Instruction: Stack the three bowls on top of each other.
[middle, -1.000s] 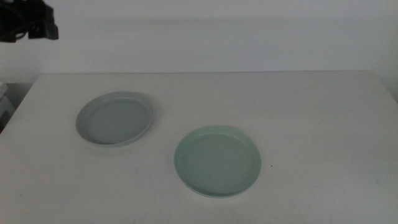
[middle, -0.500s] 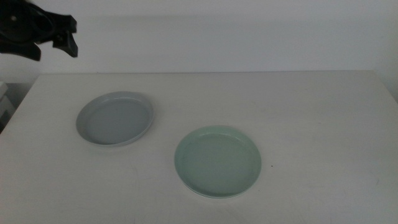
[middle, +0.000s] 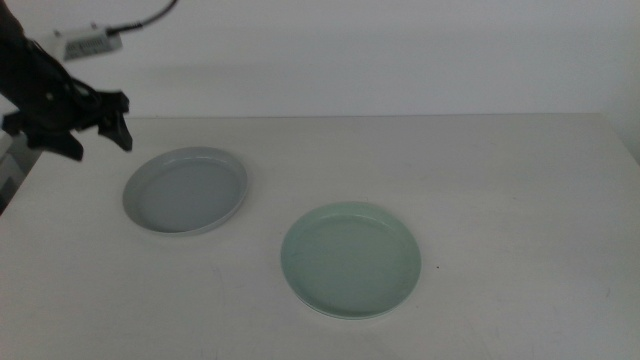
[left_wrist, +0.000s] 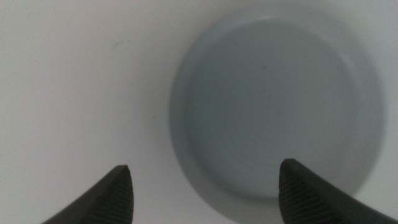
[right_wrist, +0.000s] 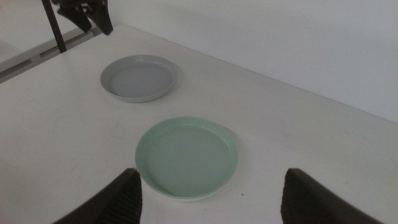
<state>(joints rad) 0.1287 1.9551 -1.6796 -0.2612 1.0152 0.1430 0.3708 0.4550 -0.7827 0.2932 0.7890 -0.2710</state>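
The grey-blue bowl (middle: 185, 190) lies on the table's left half. It also shows in the left wrist view (left_wrist: 273, 118) and the right wrist view (right_wrist: 140, 78). The mint green bowl (middle: 350, 258) lies nearer the front middle and shows in the right wrist view (right_wrist: 186, 155). No separate white bowl shows. My left gripper (middle: 98, 143) hangs open and empty above the table, just beyond the grey-blue bowl's far left rim; its jaws stand wide apart in the left wrist view (left_wrist: 211, 193). My right gripper (right_wrist: 217, 205) is open and empty, high over the table, out of the middle view.
The white table (middle: 500, 180) ends at a pale wall at the back. A dark stand and shelf (right_wrist: 56, 34) are off the table's left side. The left arm's cable (middle: 140, 20) runs up along the wall.
My left gripper has come down and to the right from the upper left corner toward the grey-blue bowl. The bowls have not moved.
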